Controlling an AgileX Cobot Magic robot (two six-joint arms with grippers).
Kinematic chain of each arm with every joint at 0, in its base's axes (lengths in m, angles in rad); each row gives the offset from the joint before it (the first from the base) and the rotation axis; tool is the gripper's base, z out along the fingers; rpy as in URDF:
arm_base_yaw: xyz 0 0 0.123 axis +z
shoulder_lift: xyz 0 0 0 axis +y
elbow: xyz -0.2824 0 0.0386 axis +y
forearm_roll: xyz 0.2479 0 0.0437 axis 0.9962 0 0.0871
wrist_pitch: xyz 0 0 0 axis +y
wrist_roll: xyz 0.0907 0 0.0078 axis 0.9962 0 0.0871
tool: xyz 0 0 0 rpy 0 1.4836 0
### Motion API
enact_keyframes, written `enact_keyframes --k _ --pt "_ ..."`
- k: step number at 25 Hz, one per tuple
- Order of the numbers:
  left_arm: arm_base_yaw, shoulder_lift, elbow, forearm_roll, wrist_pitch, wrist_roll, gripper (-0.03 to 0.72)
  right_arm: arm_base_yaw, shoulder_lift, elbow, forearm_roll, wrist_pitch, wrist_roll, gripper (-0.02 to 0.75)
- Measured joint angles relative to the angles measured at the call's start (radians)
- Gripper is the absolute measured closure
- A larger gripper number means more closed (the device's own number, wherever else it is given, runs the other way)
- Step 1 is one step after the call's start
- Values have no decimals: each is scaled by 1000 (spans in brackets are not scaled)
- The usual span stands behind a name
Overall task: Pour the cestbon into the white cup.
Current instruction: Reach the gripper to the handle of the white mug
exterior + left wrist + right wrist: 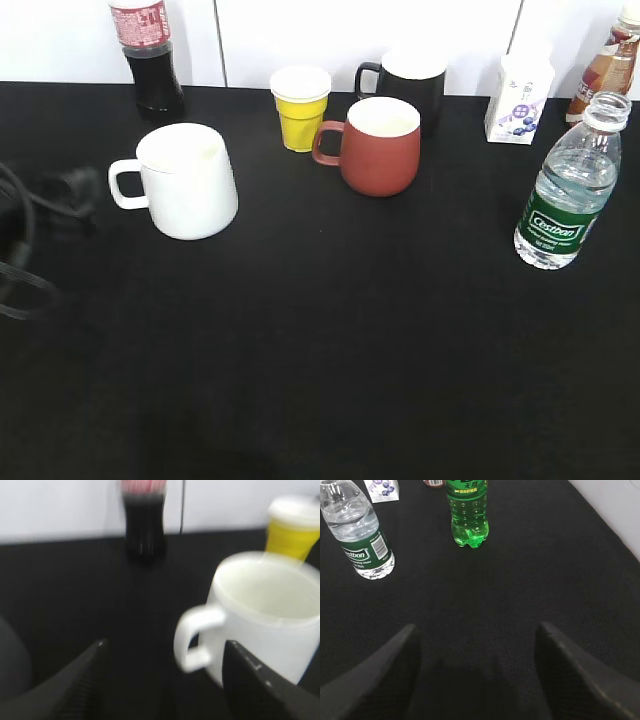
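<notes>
Cestbon [564, 192] upright, uncapped, right side of worktop [320, 340], well apart from white cup [185, 180] at left. Both jaws wide, holding nothing: your left frames cup handle, likely to steady; right faces bottle.

This looks like a staged test bench in a lab or workroom rather than a lived-in kitchen. A flat table covered in plain black cloth [330, 350] stands against bare white wall panels [360, 40] split by thin vertical seams. Drink containers are lined up along the back edge like samples: a dark cola bottle with a red label [147, 55], a small yellow paper cup with a white rim [300, 108], a black mug [405, 85] and a small white carton printed with blueberries [518, 100]. The left gripper's black cables [20, 250] loop above the table at the picture's left edge.
</notes>
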Motion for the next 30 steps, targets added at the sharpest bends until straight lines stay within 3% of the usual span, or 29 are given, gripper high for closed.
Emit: enact_keyframes --k 4,7,19,23,28,30 --pt "0 171 0 112 -242 -49 157 0 0 0 0 0 0 199" --pt "0 259 -1 111 -354 -50 162 0 0 0 0 0 0 199" --pt "0 353 -53 79 -378 -54 195 0 0 0 0 0 0 199" --pt "54 388 -102 91 -380 -54 198 0 0 0 0 0 0 199" --pt "165 483 -248 330 -345 -54 222 0 0 0 0 0 0 199" --pt "206 549 -341 426 -344 -83 304 0 0 0 0 0 0 199"
